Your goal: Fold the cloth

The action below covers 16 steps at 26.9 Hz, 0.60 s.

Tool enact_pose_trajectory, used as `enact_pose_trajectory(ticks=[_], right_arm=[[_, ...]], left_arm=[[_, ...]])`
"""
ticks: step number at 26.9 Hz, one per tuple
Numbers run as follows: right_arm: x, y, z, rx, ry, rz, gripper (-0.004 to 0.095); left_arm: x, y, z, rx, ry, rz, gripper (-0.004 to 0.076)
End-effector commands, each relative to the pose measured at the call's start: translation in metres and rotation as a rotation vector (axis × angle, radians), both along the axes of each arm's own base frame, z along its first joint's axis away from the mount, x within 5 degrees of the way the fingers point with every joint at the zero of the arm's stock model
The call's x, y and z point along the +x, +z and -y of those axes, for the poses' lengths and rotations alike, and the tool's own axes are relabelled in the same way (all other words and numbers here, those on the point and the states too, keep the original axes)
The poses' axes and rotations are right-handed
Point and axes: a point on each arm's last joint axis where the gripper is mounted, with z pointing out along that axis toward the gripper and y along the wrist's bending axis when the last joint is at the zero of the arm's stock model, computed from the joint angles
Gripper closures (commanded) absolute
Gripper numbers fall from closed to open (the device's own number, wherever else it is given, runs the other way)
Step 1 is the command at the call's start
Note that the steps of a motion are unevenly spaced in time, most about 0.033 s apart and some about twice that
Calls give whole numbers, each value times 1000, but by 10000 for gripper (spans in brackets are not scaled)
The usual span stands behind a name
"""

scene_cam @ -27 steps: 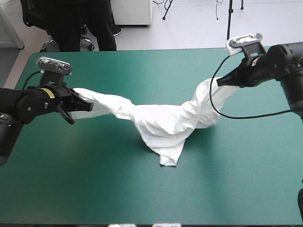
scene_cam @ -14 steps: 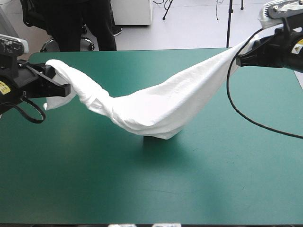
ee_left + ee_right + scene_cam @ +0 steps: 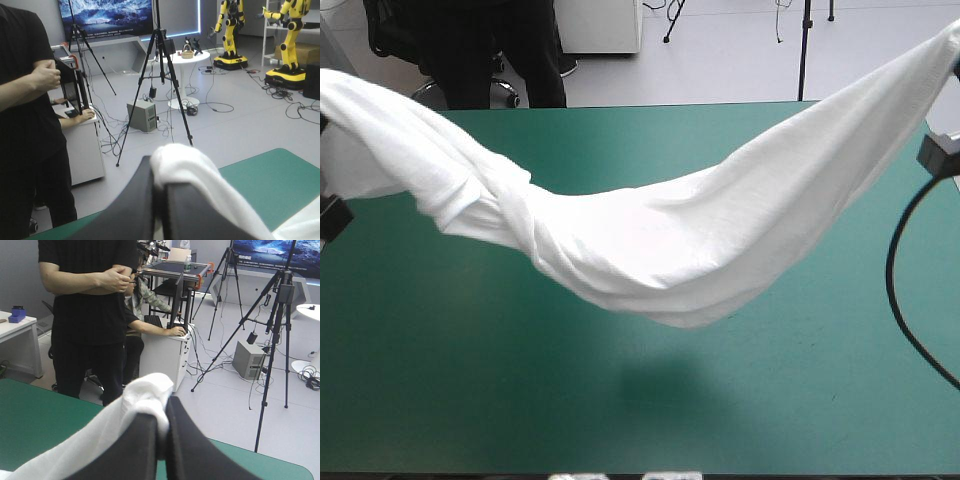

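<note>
1. Holding the white short-sleeved T-shirt (image 3: 650, 250) up between both arms, you have it slung like a hammock. Its sagging middle hangs clear above the teal-green covered surface (image 3: 520, 400), with a shadow beneath it.
2. The left arm's black fin-shaped fingers (image 3: 130, 210) are all but closed, pinching a bunched white edge of the shirt between their tips. The right arm's black fin-shaped fingers (image 3: 135, 450) clamp the other end the same way.
3. The step in hand looks like spreading the shirt ahead of any fold. Draw your arms apart evenly until the sag flattens, and ease off before the fabric slips from either pinch.
4. A twisted roll shows towards the left end. You will probably need to shake it out, or it will lie down creased.
5. Lower both ends together so the middle lands first, squarely on the surface.
6. No brand, label or print can be read on the shirt or the surface.
</note>
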Motion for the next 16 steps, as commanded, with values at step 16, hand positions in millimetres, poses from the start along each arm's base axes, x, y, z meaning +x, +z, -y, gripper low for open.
enact_pose_trajectory(ticks=[16], right_arm=[[47,-76,-19,-13,119,-362,925]], left_arm=[[50,-80,14,72,-6,-395,733]])
